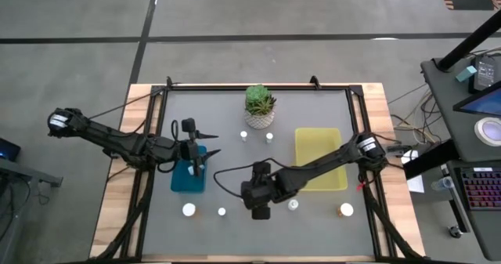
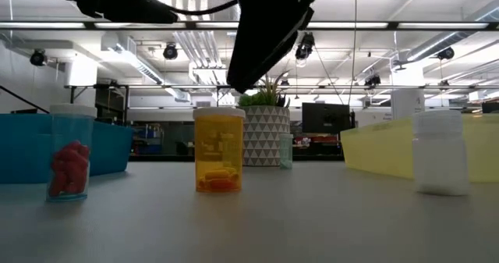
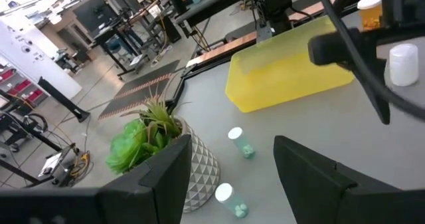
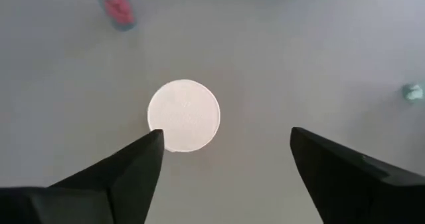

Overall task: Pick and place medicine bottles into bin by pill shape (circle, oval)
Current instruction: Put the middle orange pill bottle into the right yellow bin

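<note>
My right gripper [image 1: 261, 209] hangs open over the table's near middle, pointing down. Straight below it stands an amber bottle [image 2: 219, 150] with a round white cap [image 4: 184, 124]; the fingers stand to either side above the cap, apart from it. My left gripper [image 1: 196, 153] is open and empty above the blue bin [image 1: 188, 178]. Other bottles stand upright on the table: a red-pill one [image 2: 70, 158], a white one [image 2: 440, 152], two small green-pill ones [image 3: 240, 143] by the plant, and one near the right front [image 1: 346, 210].
A yellow bin [image 1: 319, 158] sits at the right middle, beside my right arm. A white pot with a green succulent [image 1: 260, 106] stands at the far middle. Bottles [image 1: 189, 210] [image 1: 221, 212] stand left of my right gripper, another [image 1: 293, 205] just right of it.
</note>
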